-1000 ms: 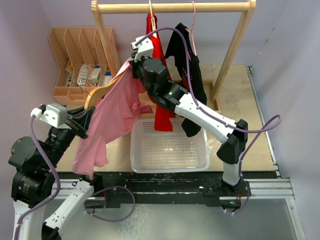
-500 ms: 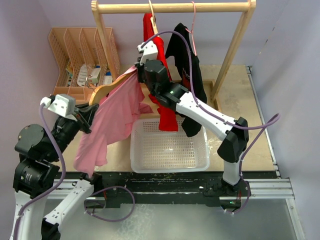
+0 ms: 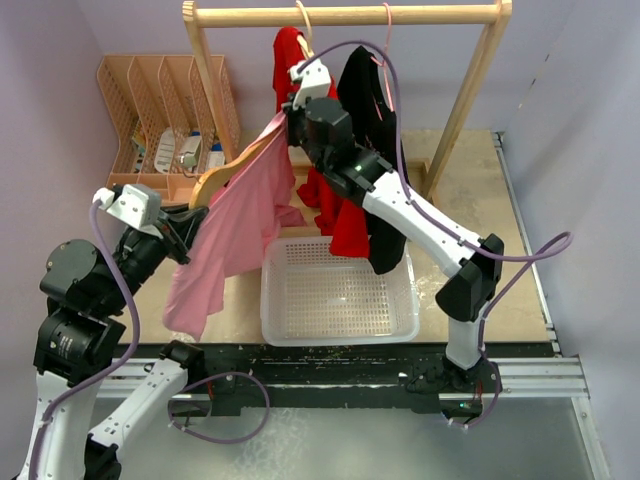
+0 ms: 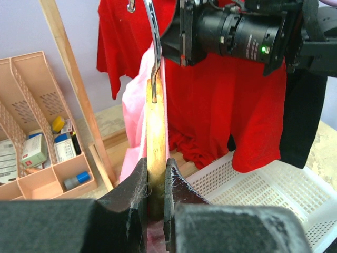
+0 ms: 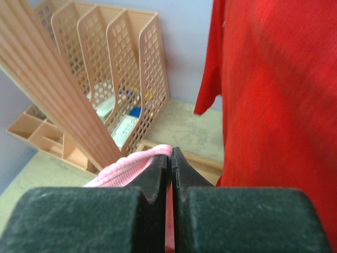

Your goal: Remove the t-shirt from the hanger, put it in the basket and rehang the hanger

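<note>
A pink t-shirt hangs on a wooden hanger held in the air left of the basket. My left gripper is shut on the hanger's lower end; in the left wrist view the hanger runs up between the jaws, with the pink t-shirt beside it. My right gripper is shut on the t-shirt's collar at the hanger's upper end; in the right wrist view the pink collar is pinched at my fingertips.
A white basket sits on the table below. A red shirt and a black shirt hang from the wooden rack. A peach file organiser stands at the back left.
Both arms have come down slightly and shifted right and back, lowering the hanger and pink t-shirt a little. The right gripper moved towards the rack with the collar. The red shirt swung right.
</note>
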Motion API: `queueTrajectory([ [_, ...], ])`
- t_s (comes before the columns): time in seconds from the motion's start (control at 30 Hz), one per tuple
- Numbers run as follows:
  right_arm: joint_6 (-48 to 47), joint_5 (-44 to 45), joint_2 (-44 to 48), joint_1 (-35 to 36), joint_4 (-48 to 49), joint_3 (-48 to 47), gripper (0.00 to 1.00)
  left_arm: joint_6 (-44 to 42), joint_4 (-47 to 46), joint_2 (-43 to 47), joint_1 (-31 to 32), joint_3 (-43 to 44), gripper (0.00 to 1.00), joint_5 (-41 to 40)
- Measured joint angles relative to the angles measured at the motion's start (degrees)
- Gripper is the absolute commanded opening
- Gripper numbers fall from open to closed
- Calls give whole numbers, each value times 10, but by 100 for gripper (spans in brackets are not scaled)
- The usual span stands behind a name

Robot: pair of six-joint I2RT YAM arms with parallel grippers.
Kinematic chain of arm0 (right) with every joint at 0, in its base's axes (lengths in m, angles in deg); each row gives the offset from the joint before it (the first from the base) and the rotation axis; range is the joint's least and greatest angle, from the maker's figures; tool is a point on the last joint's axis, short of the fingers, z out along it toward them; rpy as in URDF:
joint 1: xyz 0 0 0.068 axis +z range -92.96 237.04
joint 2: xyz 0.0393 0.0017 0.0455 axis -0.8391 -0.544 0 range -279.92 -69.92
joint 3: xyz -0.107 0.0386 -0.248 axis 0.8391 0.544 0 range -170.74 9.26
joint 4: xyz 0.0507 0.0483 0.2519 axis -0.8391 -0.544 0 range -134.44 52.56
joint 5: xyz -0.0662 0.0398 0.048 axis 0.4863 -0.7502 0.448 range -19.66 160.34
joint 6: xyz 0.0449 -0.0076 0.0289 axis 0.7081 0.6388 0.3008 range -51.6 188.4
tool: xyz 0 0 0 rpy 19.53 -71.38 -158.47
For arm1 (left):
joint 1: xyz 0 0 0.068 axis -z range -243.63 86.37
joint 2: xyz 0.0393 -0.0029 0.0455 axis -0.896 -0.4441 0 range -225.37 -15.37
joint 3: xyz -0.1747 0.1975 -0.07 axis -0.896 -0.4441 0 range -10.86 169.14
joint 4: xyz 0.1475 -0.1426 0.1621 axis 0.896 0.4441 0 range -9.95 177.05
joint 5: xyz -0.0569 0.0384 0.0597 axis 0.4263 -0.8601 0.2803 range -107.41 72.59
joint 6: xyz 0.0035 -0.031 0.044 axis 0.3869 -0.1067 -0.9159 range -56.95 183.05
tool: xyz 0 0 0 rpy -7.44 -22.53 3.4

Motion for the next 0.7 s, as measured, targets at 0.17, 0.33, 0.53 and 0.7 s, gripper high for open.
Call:
queueTrajectory([
  [0.17,5,-8,-14,-18,-26,-56,0,7,-15,-2,0,-13,0,19],
  [0.33,17,-30,-31,-26,-56,-72,0,8,-17,-2,-2,-27,0,28],
  [0.53,33,-46,-61,-27,-92,-77,0,8,-5,6,-4,-43,0,29],
  [0.7,49,-59,-64,-27,-115,-71,0,7,16,14,-4,-44,0,18],
])
